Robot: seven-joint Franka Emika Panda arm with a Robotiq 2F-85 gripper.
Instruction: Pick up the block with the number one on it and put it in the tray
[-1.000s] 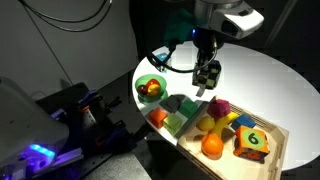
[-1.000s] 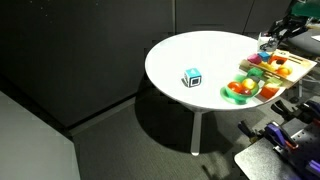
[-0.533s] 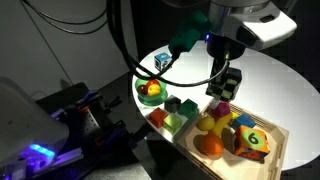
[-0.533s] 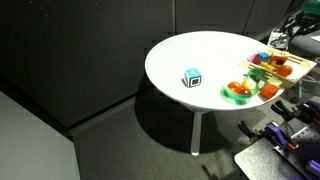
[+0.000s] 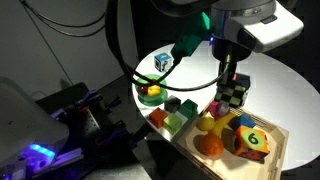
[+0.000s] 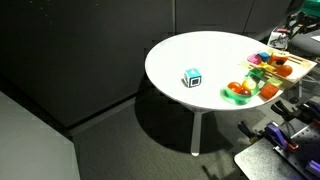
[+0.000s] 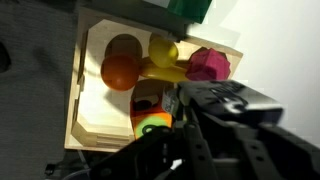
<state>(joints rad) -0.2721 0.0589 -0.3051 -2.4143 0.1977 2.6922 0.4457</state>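
Since a second ago the gripper [image 5: 234,101] has shifted a little at the tray [image 5: 281,143]. We see its fingers at the checkered cube, which is blurry and sits just above the tray's rim. Round white table [image 6: 185,50], dark walls. The blue-and-white cube [image 6: 192,77] is well apart.

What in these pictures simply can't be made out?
Whether the tool holds anything: small and dark in an exterior view; in the wrist view its blurred body fills the foreground.
Where the block with the number one is: no such numeral is legible in any view.
The lower right of the tray: covered by the tool in the wrist view.
The arm: cut off by the frame edge in an exterior view.
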